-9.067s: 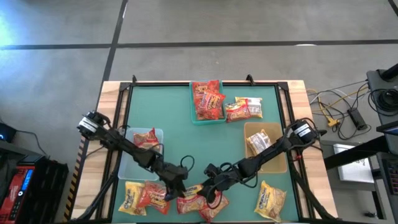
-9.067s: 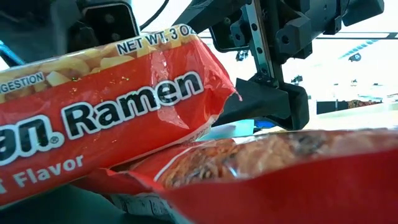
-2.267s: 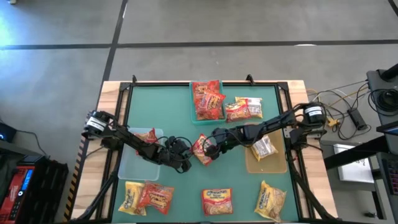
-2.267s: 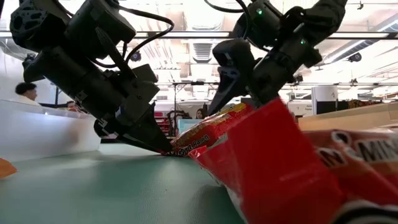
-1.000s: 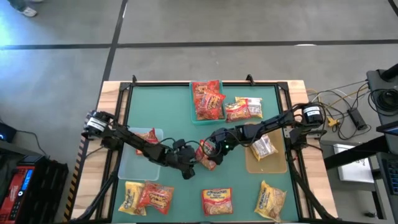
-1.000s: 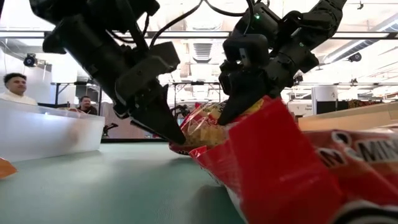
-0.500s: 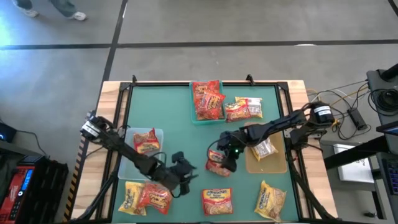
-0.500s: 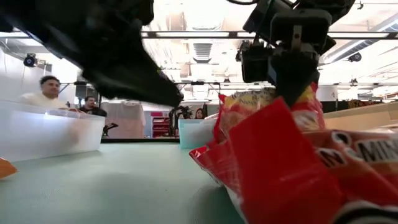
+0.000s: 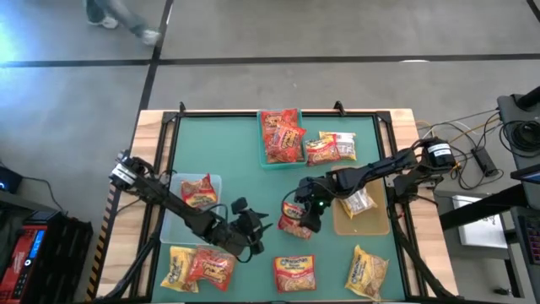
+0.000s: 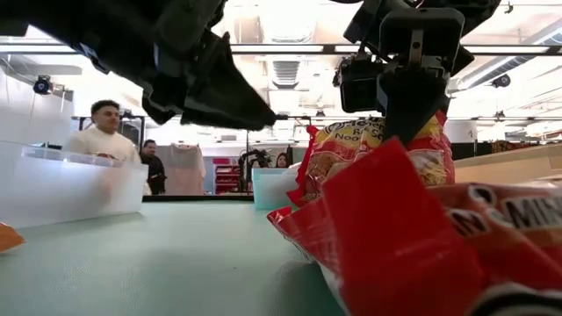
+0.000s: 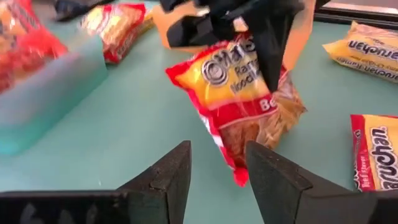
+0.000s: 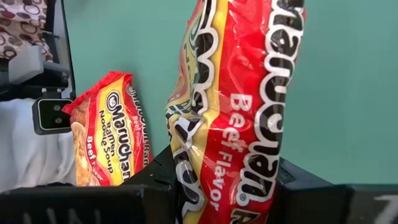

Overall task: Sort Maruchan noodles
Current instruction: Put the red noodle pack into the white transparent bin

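**Beef packet held by one end above the table centre**

The right gripper [image 9: 297, 216] is closed on a Maruchan beef ramen packet [image 9: 295, 221], which hangs by its upper end just right of the table centre. The left gripper [image 9: 256, 226], at nine o'clock from it, is partly open and empty.

A slip is judged possible: the crinkly film is pinched only at one end, so the packet could swing or slide out. A collision with the nearby left fingers [image 11: 168, 177] is also a risk.

On the held packet, "Beef Flavor" is read. On another packet [image 12: 102, 134], "Maruchan Ramen Noodle Soup" and "Beef" are read.
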Motion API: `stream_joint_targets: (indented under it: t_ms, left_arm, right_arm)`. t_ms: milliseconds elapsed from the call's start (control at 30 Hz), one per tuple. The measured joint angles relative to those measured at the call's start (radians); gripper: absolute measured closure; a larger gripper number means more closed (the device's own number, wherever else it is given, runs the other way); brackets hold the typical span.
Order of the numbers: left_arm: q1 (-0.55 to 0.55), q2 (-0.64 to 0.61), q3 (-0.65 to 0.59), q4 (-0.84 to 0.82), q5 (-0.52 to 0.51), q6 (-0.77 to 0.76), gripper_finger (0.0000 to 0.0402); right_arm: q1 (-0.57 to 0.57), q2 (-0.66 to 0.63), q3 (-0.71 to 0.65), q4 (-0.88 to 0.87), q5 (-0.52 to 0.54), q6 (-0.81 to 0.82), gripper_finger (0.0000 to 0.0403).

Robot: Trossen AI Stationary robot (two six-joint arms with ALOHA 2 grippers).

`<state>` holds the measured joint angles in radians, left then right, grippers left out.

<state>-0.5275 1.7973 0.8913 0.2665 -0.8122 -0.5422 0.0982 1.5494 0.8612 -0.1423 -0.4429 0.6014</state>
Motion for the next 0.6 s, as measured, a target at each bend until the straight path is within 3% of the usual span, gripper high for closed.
stream_joint_targets:
  t_ms: [200, 367, 500, 600]
  left_arm:
    - [-0.003, 0.000, -0.002, 0.056, 0.147, 0.000, 0.0265]
    - [0.010, -0.019, -0.062, 0.062, 0.120, -0.032, 0.0265]
    - [0.056, -0.074, -0.171, 0.271, 0.133, 0.036, 0.0265]
    - [0.114, -0.089, -0.246, 0.453, 0.276, 0.088, 0.0265]
  right_arm:
    - [0.000, 0.000, 0.000, -0.002, -0.002, -0.015, 0.0296]
    - [0.000, -0.003, 0.000, -0.001, -0.002, -0.068, 0.0296]
    - [-0.001, -0.003, 0.000, 0.006, -0.002, -0.101, 0.0296]
    - [-0.001, -0.004, 0.000, 0.016, -0.002, -0.113, 0.0296]
